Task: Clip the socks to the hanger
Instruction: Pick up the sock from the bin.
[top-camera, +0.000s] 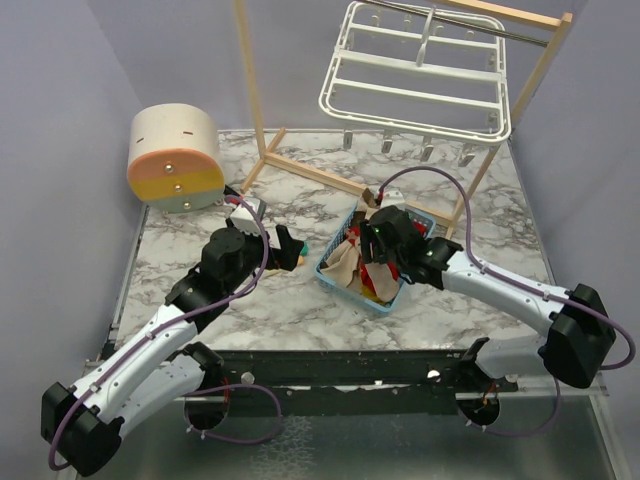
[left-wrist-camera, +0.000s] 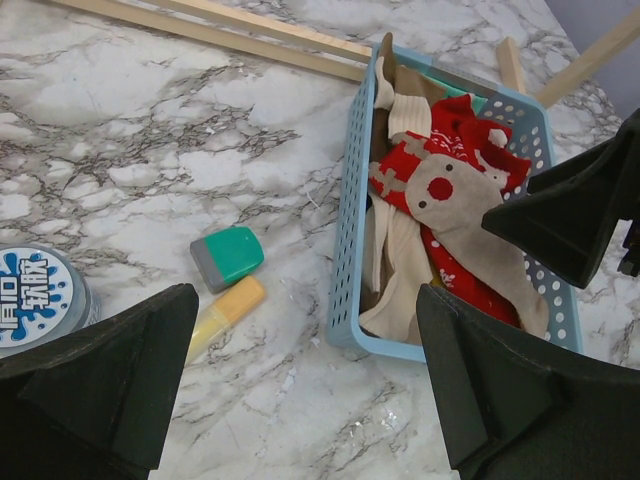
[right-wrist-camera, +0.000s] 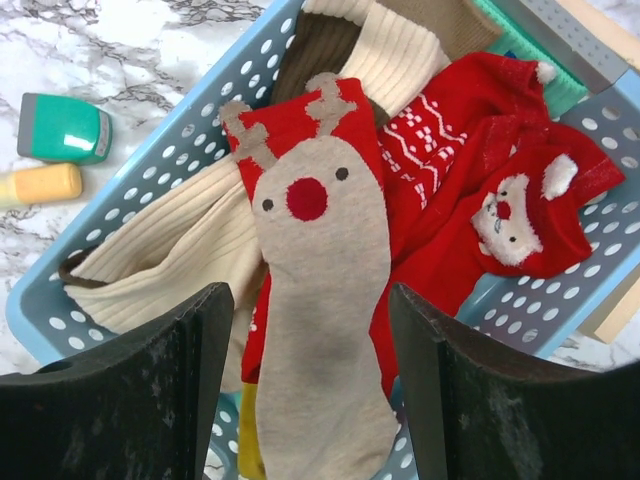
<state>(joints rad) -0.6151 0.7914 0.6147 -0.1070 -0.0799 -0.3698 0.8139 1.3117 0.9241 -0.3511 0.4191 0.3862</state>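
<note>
Right claw (right-wrist-camera: 312, 300): it is hanging released over the basket (right-wrist-camera: 150, 160), its two fingers (right-wrist-camera: 130, 400) spreading wide on either side of the reindeer sock (right-wrist-camera: 320, 250).
Reindeer sock: it is lying face up on top of the pile, running lengthwise through the gap between the fingers, antlers pointing to the far end. Whether the fingers are touching it cannot be told.
Socks (right-wrist-camera: 450, 150): they are all lying heaped in the basket. The red ones with white marks are sitting to the right of the reindeer sock, and a cream ribbed one (right-wrist-camera: 190, 240) is lying to its left.
Left claw (left-wrist-camera: 300, 390): it is hovering released above the bare table (top-camera: 300, 300), just left of the basket, holding nothing.
Hanger (top-camera: 420, 65): it is hanging tilted from the wooden stand (top-camera: 310, 175) at the far side, well apart from both claws.
Basket: it is resting at an angle on the marble, between the two arms.
Loose bits: a teal piece (left-wrist-camera: 228, 256) and a yellow piece (left-wrist-camera: 225, 315) are lying on the table between the left claw and the basket, and a round tin (left-wrist-camera: 30, 290) is sitting further left.
</note>
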